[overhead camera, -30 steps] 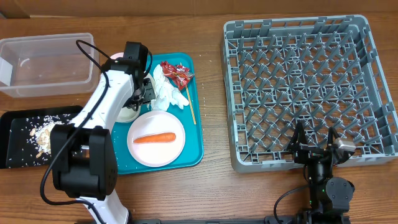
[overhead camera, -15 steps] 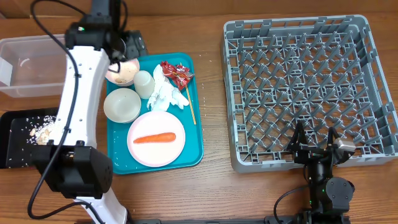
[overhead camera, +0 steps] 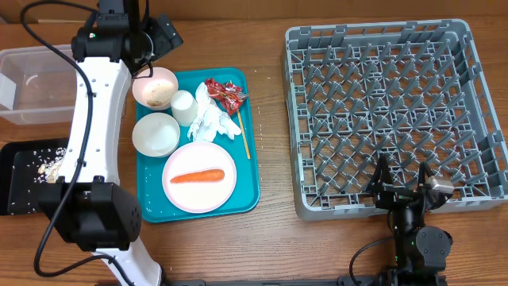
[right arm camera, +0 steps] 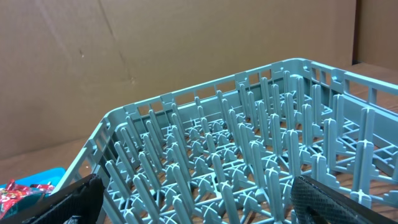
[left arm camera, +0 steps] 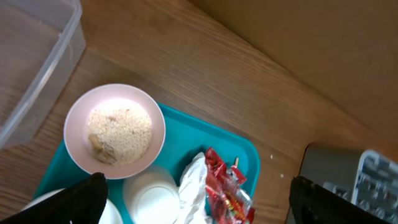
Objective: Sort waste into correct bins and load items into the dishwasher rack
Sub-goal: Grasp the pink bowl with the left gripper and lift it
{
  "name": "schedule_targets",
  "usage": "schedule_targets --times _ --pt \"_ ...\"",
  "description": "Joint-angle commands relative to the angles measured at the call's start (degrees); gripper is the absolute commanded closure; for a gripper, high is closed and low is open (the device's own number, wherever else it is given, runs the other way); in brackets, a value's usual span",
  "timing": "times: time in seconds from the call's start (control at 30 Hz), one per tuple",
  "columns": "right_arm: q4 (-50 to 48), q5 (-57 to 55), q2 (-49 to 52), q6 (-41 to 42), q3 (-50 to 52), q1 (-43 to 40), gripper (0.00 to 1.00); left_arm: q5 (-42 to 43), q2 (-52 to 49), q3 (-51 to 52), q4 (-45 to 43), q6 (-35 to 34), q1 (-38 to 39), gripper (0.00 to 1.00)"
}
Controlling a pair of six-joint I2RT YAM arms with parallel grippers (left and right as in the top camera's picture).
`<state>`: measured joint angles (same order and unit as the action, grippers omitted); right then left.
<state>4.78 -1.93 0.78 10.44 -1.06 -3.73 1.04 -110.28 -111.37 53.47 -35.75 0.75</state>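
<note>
Just beyond the left gripper (left arm camera: 198, 182), its 2 fingers spread and empty, a bowl (left arm camera: 76, 134) of rice scraps (left arm camera: 121, 127) sits left of centre on the teal tray (left arm camera: 186, 134); lower right, the right gripper (overhead camera: 400, 168) gapes at the rack (overhead camera: 295, 127) edge.

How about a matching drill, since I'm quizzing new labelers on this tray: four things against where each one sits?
Things:
1. carrot
2. wrapper
3. chopstick
4. cup

Places:
A. beside the napkins, at the tray's far right corner
B. lying on the plate
C. along the right side of the teal tray
D. between the scrap-filled bowl and the napkins

Pairs: 1-B, 2-A, 3-C, 4-D
</note>
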Motion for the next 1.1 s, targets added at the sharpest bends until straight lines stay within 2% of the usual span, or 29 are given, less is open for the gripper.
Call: schedule_targets --times 0.0,0.23,0.63,0.8,1.0,1.07 --pt "-0.2 -0.5 -0.6 -0.2 0.6 -0.3 0.0 -2.7 -4.3 -1.0 -0.4 -9.5 -0.4 0.07" --pt "-0.2 -0.5 -0.6 -0.2 0.6 -0.3 0.0 1.9 -11.6 -1.0 -3.8 -12.7 -1.6 0.08" --pt "-0.2 -0.5 -0.6 -0.2 0.6 -0.3 0.0 -0.1 -17.8 -1.1 -5.6 -9.7 -1.7 0.07" --pt "-0.2 -0.5 -0.6 -0.2 0.6 -0.3 0.0 0.0 -21.2 -1.1 -6.2 -16.2 -1.5 0.08" --pt "-0.2 -0.6 -0.6 -0.2 0.6 -0.3 0.0 0.0 -23.1 -1.1 -8.5 -17.2 -1.5 0.11" --pt "-0.2 -0.5 -0.6 -0.2 0.6 -0.3 0.0 -0.1 -23.1 -1.1 -8.9 -17.2 -1.6 0.16"
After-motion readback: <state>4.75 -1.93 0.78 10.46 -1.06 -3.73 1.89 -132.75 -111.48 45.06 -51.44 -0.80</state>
